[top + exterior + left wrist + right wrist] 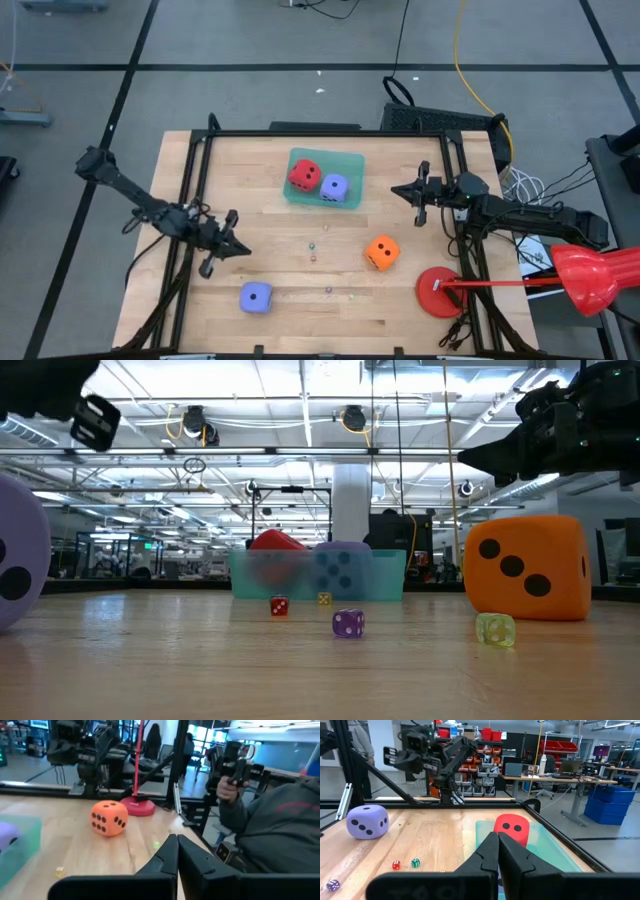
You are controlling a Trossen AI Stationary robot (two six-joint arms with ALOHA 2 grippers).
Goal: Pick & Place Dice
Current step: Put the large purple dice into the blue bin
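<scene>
The left claw (232, 247) is pinched shut and holds nothing; it hangs over the wooden table (280, 320), near the loose purple die (256, 297). The right claw (415, 192) is shut and empty too, beside the see-through green tray (352, 163). The red die (304, 176) and another purple die (334, 187) sit in that tray already. The orange die (381, 252) lies out on the table between the arms. So I think two are done, two to go. Next, a claw must open wide and drop over a soft, squishy-looking cube.

Bright overhead strip lighting, soft shadows, blurred foreground
</scene>
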